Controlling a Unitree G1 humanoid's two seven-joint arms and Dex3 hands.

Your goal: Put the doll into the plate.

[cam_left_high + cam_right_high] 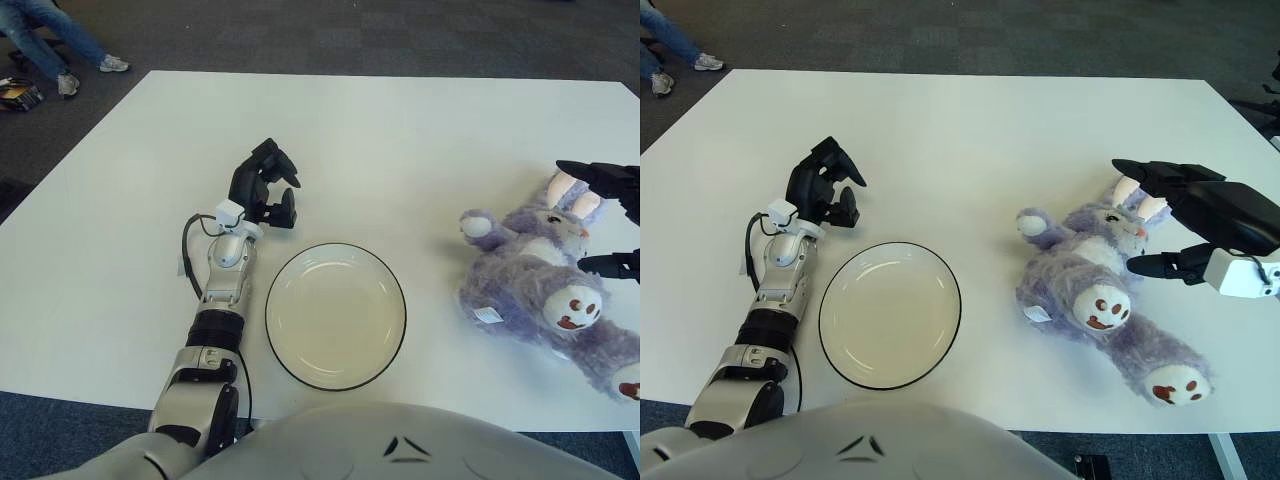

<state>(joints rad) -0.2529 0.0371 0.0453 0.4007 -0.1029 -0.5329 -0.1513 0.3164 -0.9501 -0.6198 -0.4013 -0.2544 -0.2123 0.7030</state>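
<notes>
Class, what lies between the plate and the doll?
Only bare table, seen in both views, separates the plate from the doll.

The stuffed rabbit (1090,290) at the right of the frame is lavender-purple plush with a white belly, white foot pads marked in dark red, and pink inner ears. The plate (890,314) at lower centre is cream with a thin black rim. The bench (980,130) is plain white. Both hands, left (822,185) and right (1200,225), have black fingers; the left forearm is silver-grey.
</notes>
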